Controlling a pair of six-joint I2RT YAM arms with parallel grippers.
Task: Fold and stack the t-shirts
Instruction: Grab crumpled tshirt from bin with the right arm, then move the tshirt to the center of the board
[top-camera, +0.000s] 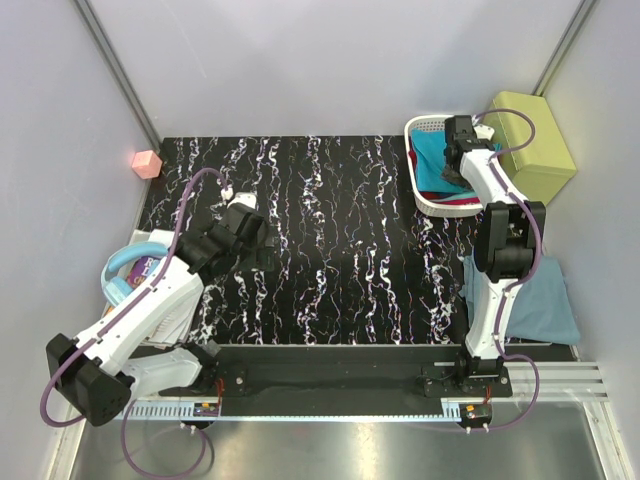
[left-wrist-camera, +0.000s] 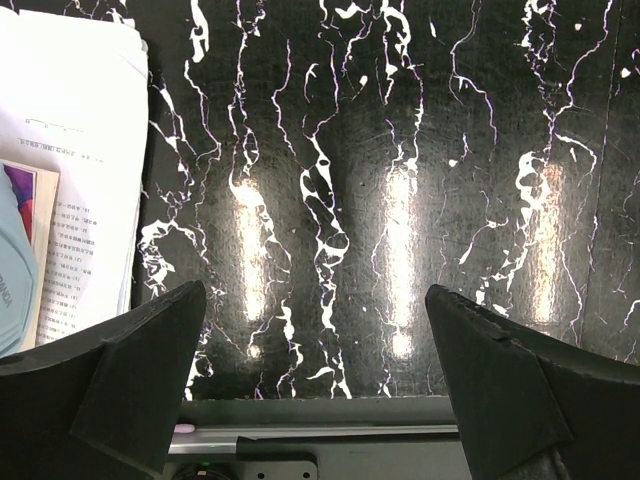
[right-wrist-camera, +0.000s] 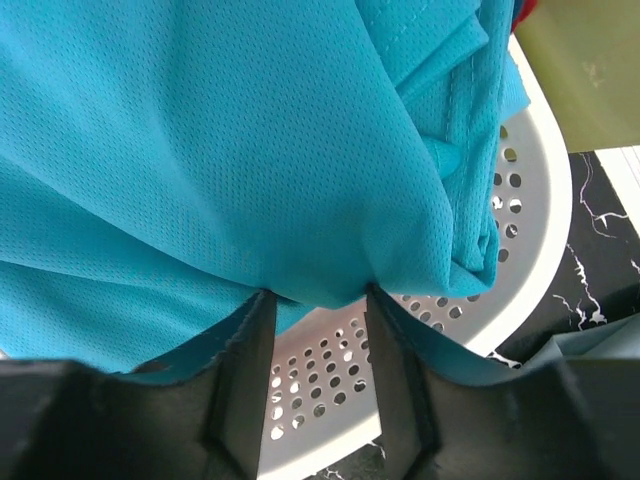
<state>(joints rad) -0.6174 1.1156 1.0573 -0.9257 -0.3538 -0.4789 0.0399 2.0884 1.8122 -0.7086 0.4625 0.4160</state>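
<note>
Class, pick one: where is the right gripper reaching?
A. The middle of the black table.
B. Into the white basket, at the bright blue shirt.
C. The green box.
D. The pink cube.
B: the wrist view shows the right gripper at a fold of the bright blue shirt, above the holed wall of the white basket.

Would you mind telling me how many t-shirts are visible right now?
3: teal one and red one in the basket, grey-blue one at the table's right edge; others may lie hidden.
</note>
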